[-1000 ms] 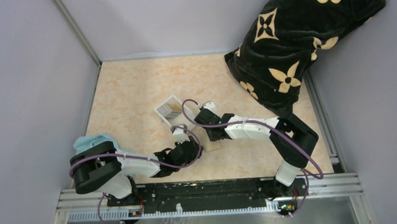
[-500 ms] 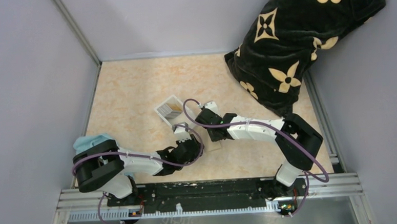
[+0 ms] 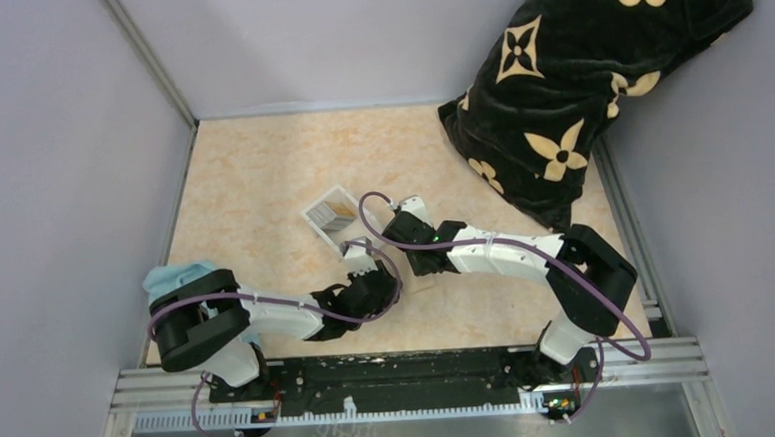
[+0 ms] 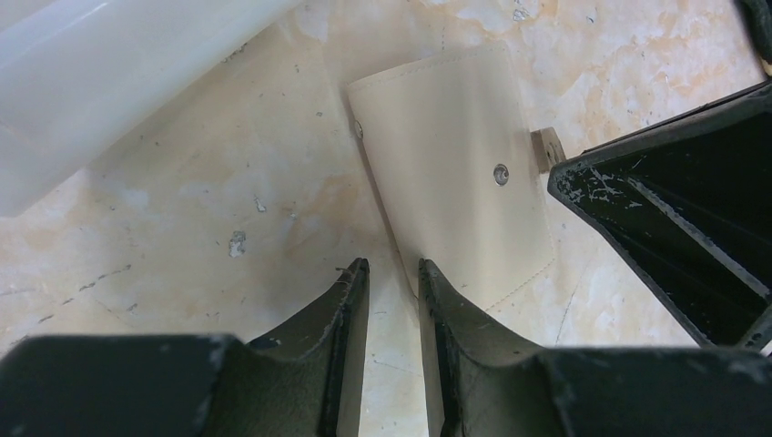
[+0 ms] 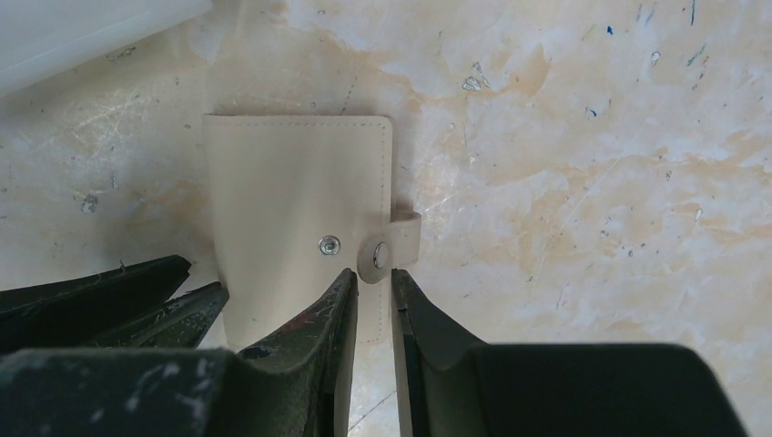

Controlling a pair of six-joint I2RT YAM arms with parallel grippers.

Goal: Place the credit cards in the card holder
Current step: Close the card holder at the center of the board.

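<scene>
My left gripper (image 4: 390, 271) sits slightly open with nothing in it, right at the left edge of the card holder (image 4: 451, 173), which lies folded shut mid-table. My right gripper (image 5: 373, 280) straddles its snap tab (image 5: 390, 244), nearly closed. Actually pinching it? Can't tell.

No legible text, no labels, brands or numbers

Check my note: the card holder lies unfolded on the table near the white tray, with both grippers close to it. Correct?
No. The card holder is folded shut, tan outside up, as the right wrist view shows. The rest holds: it lies on the table near the white tray, with the left gripper and right gripper close to it.
</scene>
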